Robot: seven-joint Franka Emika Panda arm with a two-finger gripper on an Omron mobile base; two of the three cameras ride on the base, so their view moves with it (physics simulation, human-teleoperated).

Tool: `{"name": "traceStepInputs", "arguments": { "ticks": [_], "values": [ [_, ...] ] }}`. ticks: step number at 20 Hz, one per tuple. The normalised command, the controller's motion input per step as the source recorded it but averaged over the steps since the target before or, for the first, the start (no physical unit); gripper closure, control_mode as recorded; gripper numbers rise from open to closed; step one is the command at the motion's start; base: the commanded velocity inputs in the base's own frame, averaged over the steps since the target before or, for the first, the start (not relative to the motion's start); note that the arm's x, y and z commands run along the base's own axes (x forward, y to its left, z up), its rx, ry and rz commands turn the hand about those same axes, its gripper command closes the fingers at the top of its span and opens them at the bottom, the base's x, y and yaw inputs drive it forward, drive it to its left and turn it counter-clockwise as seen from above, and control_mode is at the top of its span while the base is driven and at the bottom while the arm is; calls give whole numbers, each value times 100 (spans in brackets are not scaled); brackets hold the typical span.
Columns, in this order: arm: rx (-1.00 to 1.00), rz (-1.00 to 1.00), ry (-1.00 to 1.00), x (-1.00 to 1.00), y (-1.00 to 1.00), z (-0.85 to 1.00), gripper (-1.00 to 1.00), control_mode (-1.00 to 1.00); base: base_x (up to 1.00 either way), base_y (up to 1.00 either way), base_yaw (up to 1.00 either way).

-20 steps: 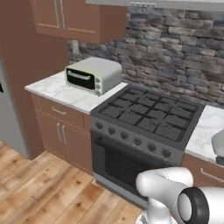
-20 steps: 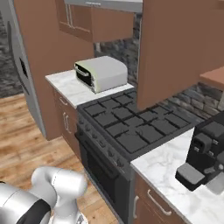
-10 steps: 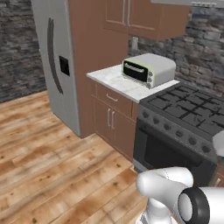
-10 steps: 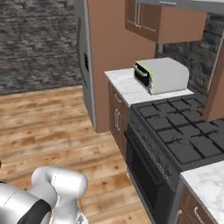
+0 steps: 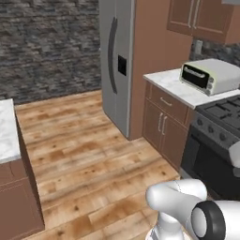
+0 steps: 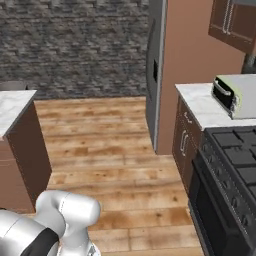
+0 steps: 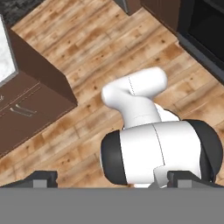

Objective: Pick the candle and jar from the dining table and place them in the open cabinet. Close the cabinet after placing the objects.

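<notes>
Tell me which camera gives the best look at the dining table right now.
The right base view: the dining table shows its marble top and brown end panel at the left. The left base view catches a smaller corner at its left edge. The hand view shows a marble sliver and its brown handled base.

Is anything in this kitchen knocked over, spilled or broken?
Nothing stands out. The toaster oven sits square on its counter, the fridge is shut, and the wooden floor looks clean.

We see a bench (image 5: 7, 136) with white marble top and brown wooden base, a grey fridge (image 5: 115, 61), a dark grey stone wall (image 5: 47, 42), a floor (image 5: 89, 154) of warm striped wood, and a cream toaster oven (image 5: 211, 75).
</notes>
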Motion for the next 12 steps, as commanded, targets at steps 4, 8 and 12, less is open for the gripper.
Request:
{"name": "traceStepInputs", "arguments": {
  "ticks": [4,8,12],
  "values": [
    [0,0,0,0,0,0,-100,100,0,49,32],
    [0,0,0,0,0,0,-100,100,13,67,19],
    [0,0,0,0,0,0,-100,100,34,82,8]
  ]
}}
